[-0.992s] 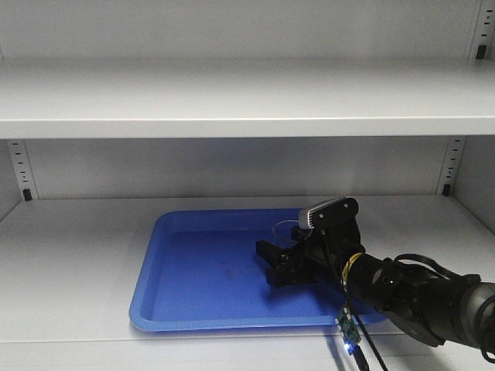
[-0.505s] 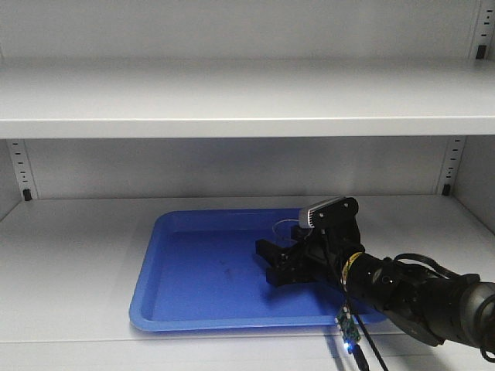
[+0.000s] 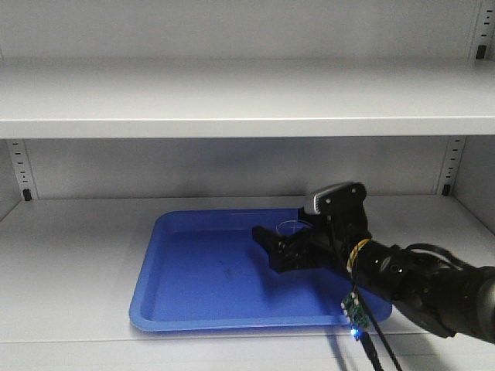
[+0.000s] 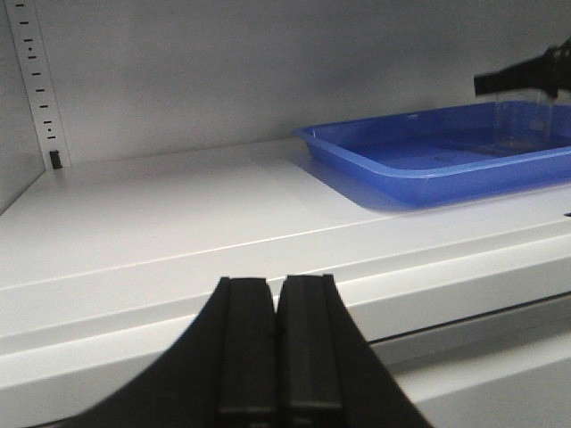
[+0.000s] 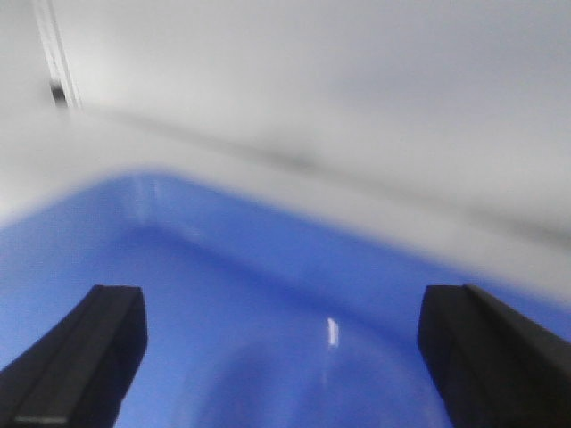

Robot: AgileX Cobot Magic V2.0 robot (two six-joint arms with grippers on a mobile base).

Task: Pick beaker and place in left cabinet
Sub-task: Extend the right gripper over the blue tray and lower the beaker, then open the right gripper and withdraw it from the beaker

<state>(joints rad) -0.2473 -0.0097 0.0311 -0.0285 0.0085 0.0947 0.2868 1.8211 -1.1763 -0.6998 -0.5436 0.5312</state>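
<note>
Glass shows faintly where the beaker [image 3: 294,229] stands on the blue tray [image 3: 193,297] on the lower cabinet [image 3: 232,100] shelf, just beside my right hand [image 3: 280,249]. That hand has lifted and drawn back a little since a second ago, fingers spread wide, nothing between them. I judge the placing done. My left hand [image 4: 277,343] is pressed together, idle.

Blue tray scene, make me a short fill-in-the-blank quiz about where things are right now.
1. The beaker stands in a tray coloured ____.
2. The right gripper has its jaws ____.
3. The left gripper has its jaws ____.
4. The tray rests on the cabinet's ____ shelf of the two shown.

Missing words: blue; open; shut; lower
</note>
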